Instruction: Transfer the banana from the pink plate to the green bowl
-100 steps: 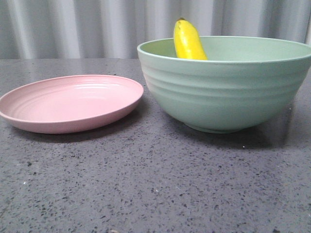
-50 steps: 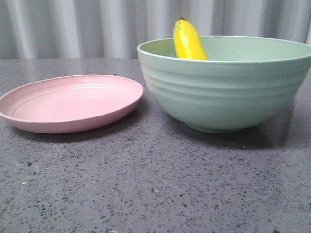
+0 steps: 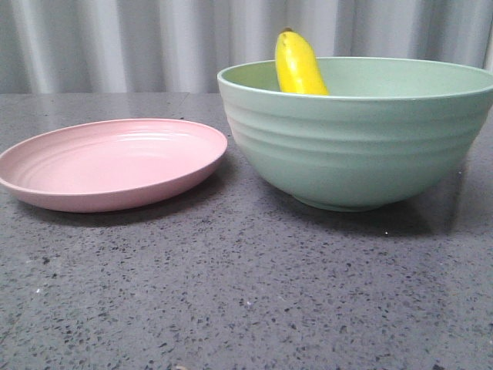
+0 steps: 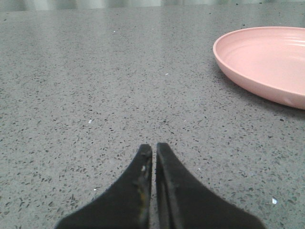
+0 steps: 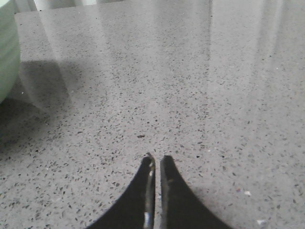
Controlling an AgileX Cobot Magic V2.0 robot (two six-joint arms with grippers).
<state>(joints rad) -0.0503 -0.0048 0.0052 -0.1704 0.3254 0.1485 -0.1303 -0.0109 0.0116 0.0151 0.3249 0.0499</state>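
The banana (image 3: 299, 66) stands tilted inside the green bowl (image 3: 362, 139), leaning on its far left wall with its dark tip above the rim. The pink plate (image 3: 108, 163) lies bare on the table to the left of the bowl. It also shows in the left wrist view (image 4: 267, 62). A sliver of the green bowl shows in the right wrist view (image 5: 7, 52). My left gripper (image 4: 154, 149) is shut and empty, low over the table, apart from the plate. My right gripper (image 5: 157, 160) is shut and empty, low over the table, apart from the bowl. Neither gripper shows in the front view.
The table (image 3: 246, 293) is dark grey speckled stone. A pale pleated curtain (image 3: 154, 42) hangs behind it. The bowl's shadow falls on the table in the right wrist view (image 5: 43, 95).
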